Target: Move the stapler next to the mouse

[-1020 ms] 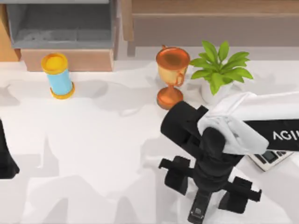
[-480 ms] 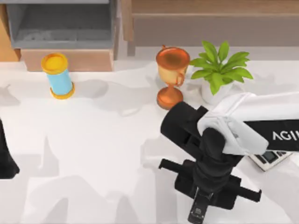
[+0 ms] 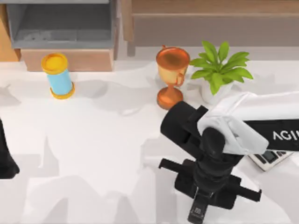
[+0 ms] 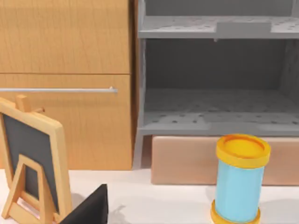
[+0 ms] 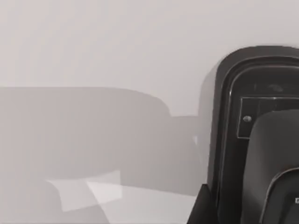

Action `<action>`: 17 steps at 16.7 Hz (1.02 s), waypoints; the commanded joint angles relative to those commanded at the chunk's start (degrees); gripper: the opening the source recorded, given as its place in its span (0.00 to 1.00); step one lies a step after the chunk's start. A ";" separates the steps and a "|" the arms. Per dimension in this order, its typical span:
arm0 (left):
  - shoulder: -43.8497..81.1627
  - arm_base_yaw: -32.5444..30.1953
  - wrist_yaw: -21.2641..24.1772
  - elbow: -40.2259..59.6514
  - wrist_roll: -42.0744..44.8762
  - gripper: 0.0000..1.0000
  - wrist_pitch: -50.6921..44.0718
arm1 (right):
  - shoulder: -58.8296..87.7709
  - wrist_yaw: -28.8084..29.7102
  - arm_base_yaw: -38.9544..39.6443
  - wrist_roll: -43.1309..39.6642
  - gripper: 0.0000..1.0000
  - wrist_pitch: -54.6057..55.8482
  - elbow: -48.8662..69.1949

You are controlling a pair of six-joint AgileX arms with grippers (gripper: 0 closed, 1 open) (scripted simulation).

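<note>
Right hand point(image 3: 204, 193) apparently clamping slim black stapler point(image 3: 198, 211)

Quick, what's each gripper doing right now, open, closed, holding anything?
Right gripper: closed on the stapler at the table's near edge, right of centre.
Left gripper: parked at the table's left edge; cannot be told.

Top cam looks obliquely down on the desk point(image 3: 93, 154), w/ shelf unit point(image 3: 60, 23) at 11 o'clock. Left wrist cam sits low, faces level toward that shelf unit point(image 4: 215, 84); both share the blue-yellow canister point(image 3: 58, 75) point(image 4: 239, 179). Right wrist cam is v. close to the desk point(image 5: 93, 46), aimed down.
</note>
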 joint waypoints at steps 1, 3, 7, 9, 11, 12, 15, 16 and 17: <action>0.00 0.00 0.00 0.00 0.00 1.00 0.00 | -0.38 -0.01 0.01 0.02 0.00 -0.82 0.48; 0.00 0.00 0.00 0.00 0.00 1.00 0.00 | -1.28 -0.04 0.00 -0.02 0.00 -2.84 1.43; 0.00 0.00 0.00 0.00 0.00 1.00 0.00 | -3.07 -0.05 -0.05 -0.10 0.00 -6.46 3.27; 0.00 0.00 0.00 0.00 0.00 1.00 0.00 | -3.08 -0.05 -0.05 -0.10 0.00 -6.46 3.27; 0.00 0.00 0.00 0.00 0.00 1.00 0.00 | -2.86 -0.08 -0.06 -0.07 0.00 -6.30 3.16; 0.00 0.00 0.00 0.00 0.00 1.00 0.00 | -3.24 -0.28 -0.51 -0.66 0.00 -6.41 3.79; 0.00 0.00 0.00 0.00 0.00 1.00 0.00 | -4.38 -1.84 -4.50 -5.99 0.00 -7.37 9.14; 0.00 0.00 0.00 0.00 0.00 1.00 0.00 | -4.58 -2.56 -6.65 -8.85 0.00 -7.96 11.89; 0.00 0.00 0.00 0.00 0.00 1.00 0.00 | -4.62 -3.31 -9.16 -12.15 0.00 -8.72 14.99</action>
